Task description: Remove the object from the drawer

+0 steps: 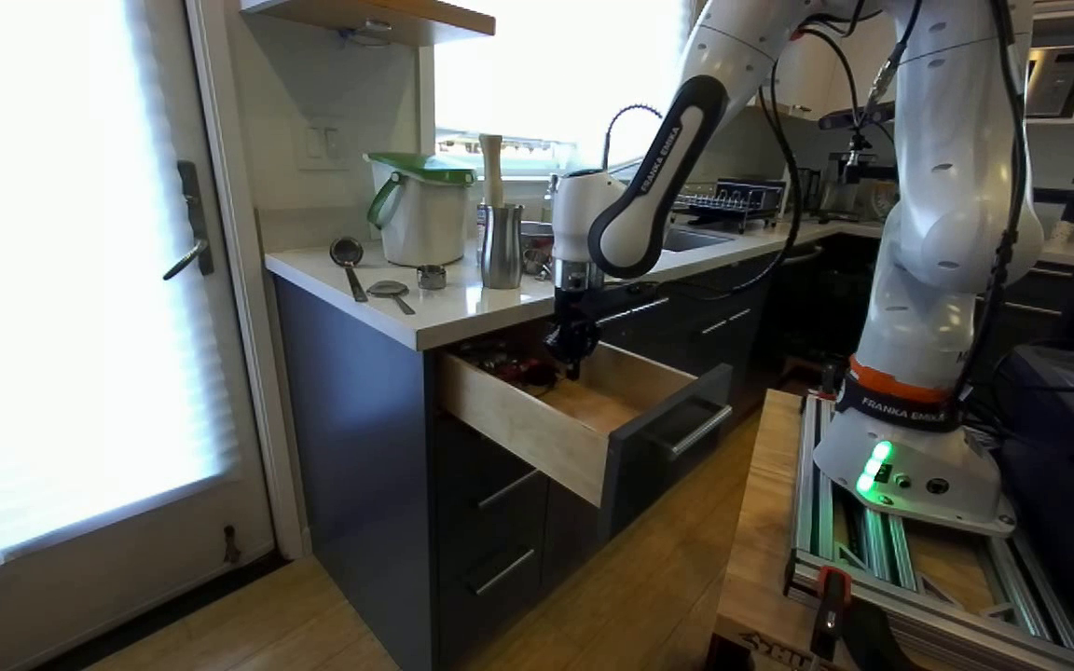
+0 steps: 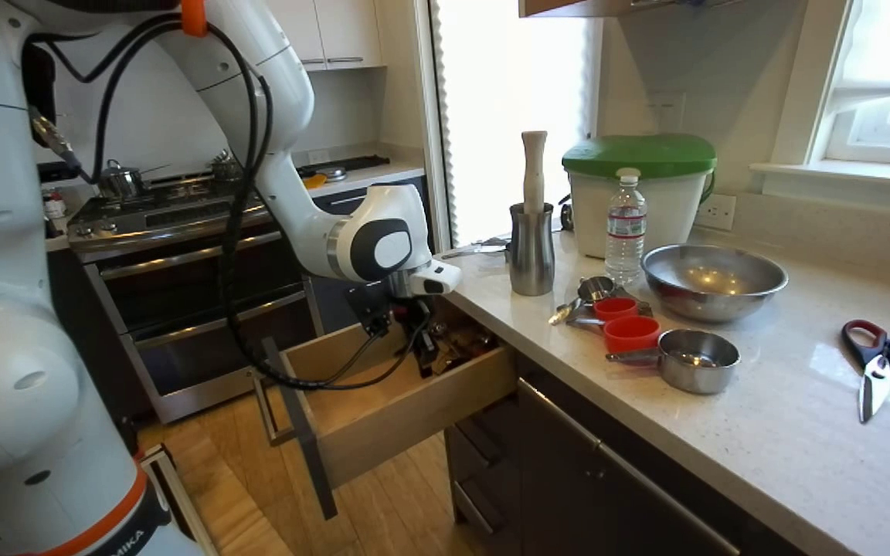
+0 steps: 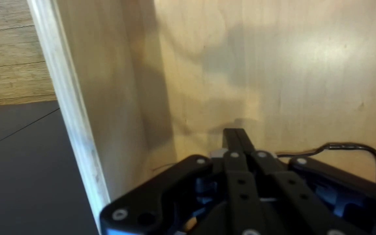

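Note:
The drawer is pulled open, with light wooden walls and a dark grey front with a bar handle. It also shows in an exterior view, and its wall and bottom show in the wrist view. Several small mixed items lie at its back, also seen in an exterior view; I cannot tell them apart. A thin dark bent wire or handle lies on the drawer bottom, partly hidden by the gripper. My gripper points down inside the drawer, fingertips together, with nothing visible between them. It also shows in both exterior views.
The white countertop overhangs the drawer's back. On it are a steel bowl, measuring cups, a water bottle, a steel shaker, a green-lidded bin and scissors. Cables hang beside the arm.

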`<state>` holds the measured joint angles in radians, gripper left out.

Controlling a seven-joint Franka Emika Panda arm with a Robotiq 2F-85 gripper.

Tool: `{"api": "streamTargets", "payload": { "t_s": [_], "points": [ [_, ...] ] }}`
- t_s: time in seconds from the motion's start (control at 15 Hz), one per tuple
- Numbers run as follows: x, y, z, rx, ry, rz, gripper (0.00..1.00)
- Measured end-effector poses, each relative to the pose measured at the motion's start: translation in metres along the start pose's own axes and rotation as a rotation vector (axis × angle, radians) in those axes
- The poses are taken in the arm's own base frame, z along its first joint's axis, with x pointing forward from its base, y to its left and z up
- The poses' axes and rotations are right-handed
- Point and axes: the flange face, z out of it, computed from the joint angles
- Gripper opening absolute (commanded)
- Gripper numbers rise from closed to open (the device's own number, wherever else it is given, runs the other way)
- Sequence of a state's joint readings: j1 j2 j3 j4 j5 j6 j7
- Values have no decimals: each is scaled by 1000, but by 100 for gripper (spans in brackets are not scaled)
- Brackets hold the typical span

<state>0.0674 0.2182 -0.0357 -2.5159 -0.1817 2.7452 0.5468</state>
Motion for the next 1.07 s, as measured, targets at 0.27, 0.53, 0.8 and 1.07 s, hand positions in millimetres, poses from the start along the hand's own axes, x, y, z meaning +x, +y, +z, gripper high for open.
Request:
{"api": "streamTargets", "payload": {
  "t_s": [0.27, 0.53, 0.8, 1.07],
  "points": [
    [2, -2, 4, -3, -2, 2, 0],
    [5, -1, 4, -4, 2, 5, 0],
    [7, 3, 16, -18, -14, 12, 0],
    [12, 2, 26, -6, -2, 23, 0]
  ]
}}
